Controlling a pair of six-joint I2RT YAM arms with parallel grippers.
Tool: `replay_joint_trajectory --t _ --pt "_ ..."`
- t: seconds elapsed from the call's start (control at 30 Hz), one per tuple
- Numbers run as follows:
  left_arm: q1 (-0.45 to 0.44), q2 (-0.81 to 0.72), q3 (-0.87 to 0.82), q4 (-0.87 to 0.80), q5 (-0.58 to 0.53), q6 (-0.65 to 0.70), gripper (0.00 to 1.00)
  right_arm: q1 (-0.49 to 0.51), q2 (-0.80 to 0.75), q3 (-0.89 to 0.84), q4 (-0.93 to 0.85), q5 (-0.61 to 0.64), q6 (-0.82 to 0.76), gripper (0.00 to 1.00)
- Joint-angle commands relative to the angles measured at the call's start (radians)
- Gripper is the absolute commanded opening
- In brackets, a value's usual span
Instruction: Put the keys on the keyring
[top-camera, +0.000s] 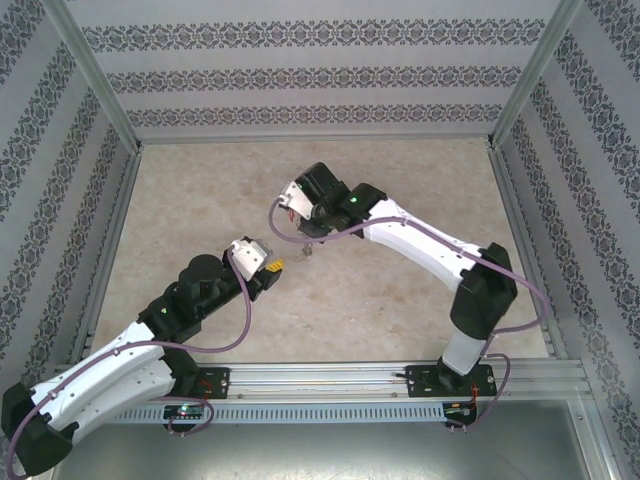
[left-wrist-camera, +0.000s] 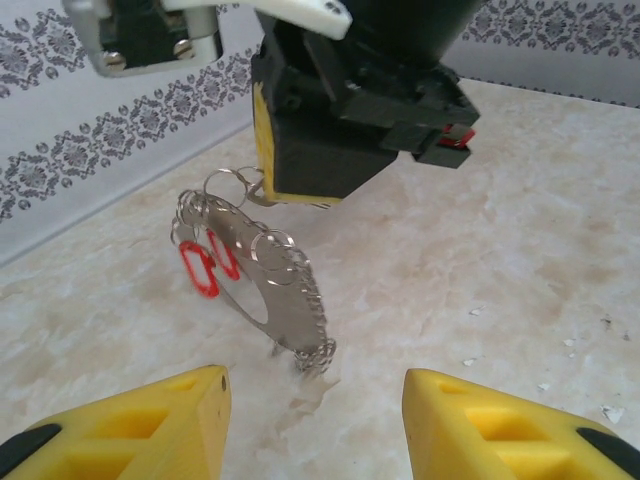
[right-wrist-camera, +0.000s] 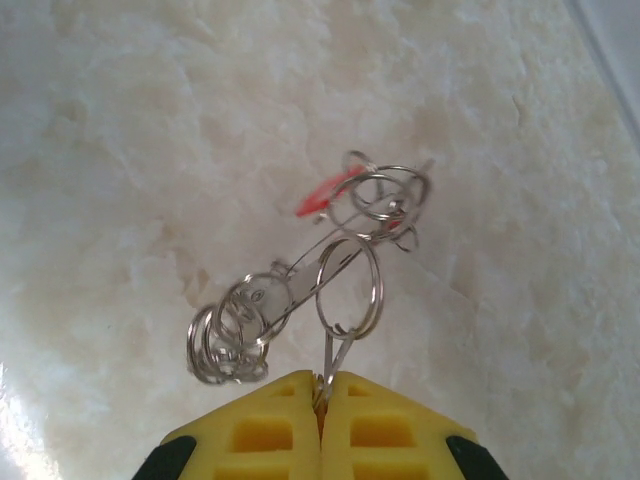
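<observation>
1. Keyring (top-camera: 305, 250), from above: one small silvery bunch dangles under my right pincer (top-camera: 301, 237), over the middle of the worktop (top-camera: 200, 190). My left pincer (top-camera: 272, 267) sits just beside the keyring, to its lower left. The orange-yellow speck at its tip may be the key or part of the pincer itself. It is too small to tell, so I count no key for sure.

2. Left wrist view: my left pincer (left-wrist-camera: 312, 400) stands wide, with nothing between its yellow fingers (left-wrist-camera: 150, 425). Straight ahead the keyring (left-wrist-camera: 265, 275) hangs from my right pincer (left-wrist-camera: 290, 190), its red tags (left-wrist-camera: 200, 265) on the left side. It is a flat, stiff metal plate with loose wire rings along its edge. I'd expect it to swing and twist at a nudge.

3. Right wrist view: my right pincer (right-wrist-camera: 322, 420) is pressed tight on one small loop of the keyring (right-wrist-camera: 300, 285), and the rest hangs free. I count one large ring, two clusters of small rings and two red tags (right-wrist-camera: 318, 195). The best hold, I judge, is a single ring taken edge-on, as now. A key would need pinching by its flat head.
</observation>
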Motion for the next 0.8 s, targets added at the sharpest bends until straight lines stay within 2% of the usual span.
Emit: replay_joint_trajectory --t 0.0,0.23,0.5,0.77 --pt "0.018 -0.006 -0.010 0.064 -0.026 -0.022 0.49 0.000 0.048 0.100 -0.085 0.000 -0.018 0.00" --pt "0.031 -0.008 -0.011 0.070 -0.024 -0.026 0.50 -0.048 0.103 0.121 -0.181 0.027 -0.022 0.00" --pt "0.038 -0.005 -0.021 0.102 0.004 -0.023 0.50 -0.147 0.062 -0.015 -0.200 -0.089 0.044 0.00" --pt "0.040 -0.018 -0.022 0.102 0.017 -0.023 0.51 -0.246 0.084 -0.106 -0.156 -0.202 0.088 0.00"
